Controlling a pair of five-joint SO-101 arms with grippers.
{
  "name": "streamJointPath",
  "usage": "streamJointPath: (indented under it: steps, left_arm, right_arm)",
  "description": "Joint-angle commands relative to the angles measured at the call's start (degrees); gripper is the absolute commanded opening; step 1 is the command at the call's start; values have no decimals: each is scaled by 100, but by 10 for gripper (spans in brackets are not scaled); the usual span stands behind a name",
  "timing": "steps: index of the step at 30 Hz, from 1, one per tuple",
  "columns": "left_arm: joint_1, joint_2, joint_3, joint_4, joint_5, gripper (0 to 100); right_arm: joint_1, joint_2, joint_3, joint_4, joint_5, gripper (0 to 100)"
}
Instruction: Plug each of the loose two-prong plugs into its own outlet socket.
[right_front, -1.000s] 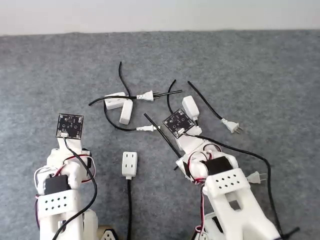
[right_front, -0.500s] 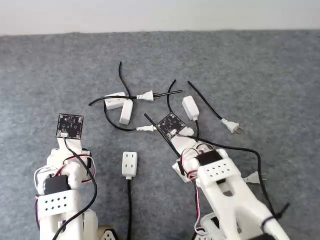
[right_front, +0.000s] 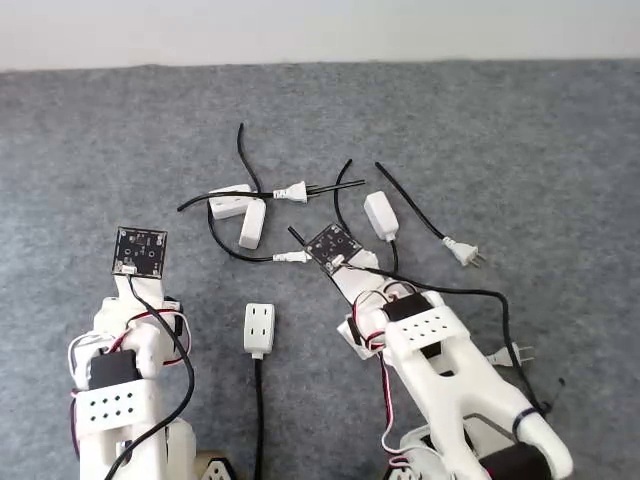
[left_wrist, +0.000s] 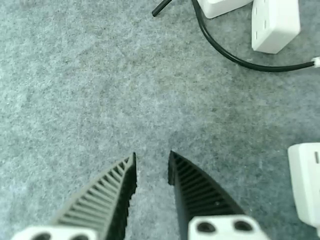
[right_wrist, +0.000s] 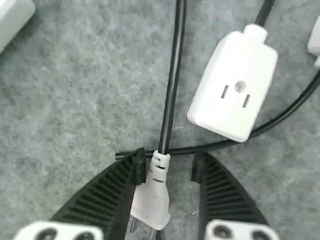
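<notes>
Right gripper (right_wrist: 167, 161): jaws spread, straddling a two-prong plug (right_wrist: 150, 200) that lies flat on the carpet (right_wrist: 75, 100). It's not pinched yet.

Risks:
- A second black cable (right_wrist: 220, 142) crosses at the plug's neck, right between the jaws. Closing may grab both and drag it.
- The jaws sit at the neck, not the body, so I expect the plug to swivel.
- The prongs point back at the wrist, away from the nearest outlet (right_wrist: 232, 95), so the plug needs turning.

Left gripper (left_wrist: 151, 162): slightly spread, holding nothing, over carpet.

Sockets: that outlet's slots are bare, same on the outlet between the arms (right_front: 259, 328). No plug seated that I can see.
</notes>
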Motion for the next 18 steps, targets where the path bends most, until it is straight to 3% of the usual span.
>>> streamJointPath:
  steps: [1,3,10,18]
  left_arm:
    - [-35,-97,-22,-114,26,102]
    - [-35,-97,-22,-114,26,102]
    - [-35,-97,-22,-114,26,102]
    - [-35,-97,-22,-114,18,102]
  right_arm:
    - [75,-13,-255,-66,-26,43]
    - [242,-13,-255,57,-26,5]
    - [1051,-84,-273,268,-26,8]
    - [2888,-1393,-229,426,114,8]
